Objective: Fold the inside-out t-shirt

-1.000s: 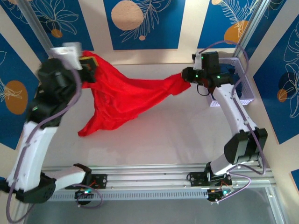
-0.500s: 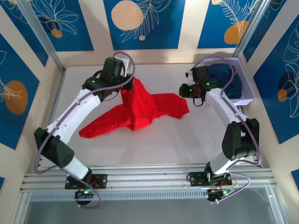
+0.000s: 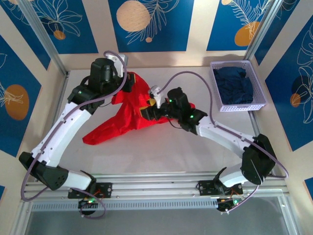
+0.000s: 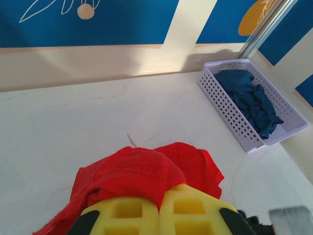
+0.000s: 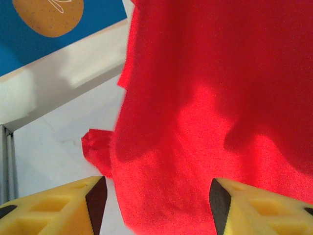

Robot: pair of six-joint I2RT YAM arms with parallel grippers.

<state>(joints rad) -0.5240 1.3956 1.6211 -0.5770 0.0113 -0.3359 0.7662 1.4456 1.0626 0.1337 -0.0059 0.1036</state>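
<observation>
Swinging away from the basket [image 3: 218, 102] since half a second ago, the right arm is now reaching across the middle of the table [image 3: 161, 152], and the left arm is still reaching toward the far wall.

Seen from above, the left gripper [image 3: 128, 84] is holding the shirt [image 3: 127, 115] up by a bunched part near the far edge of the table. From there the red cloth is hanging down and trailing out to the near left, where its low end is lying flat on the table. The left wrist camera is showing that gripper [image 4: 157, 203] with its two yellow fingers [image 4: 122, 215] pressed together and red cloth [image 4: 142, 166] pinched between them and spilling over their tips.

The right gripper [image 3: 146, 110] is pointing at the shirt's right side, just against the hanging cloth. On the right wrist camera its jaws are standing wide apart [image 5: 154, 205], gripping nothing, with the shirt [image 5: 220, 98] hanging as a red sheet just beyond the fingertips [image 5: 93, 198]. Whether the tips are touching the cloth cannot be told.

At the far right corner, the basket [image 4: 230, 115] is sitting well apart from the shirt, with a navy garment [image 3: 234, 83] lying crumpled inside it [image 4: 254, 98].
</observation>
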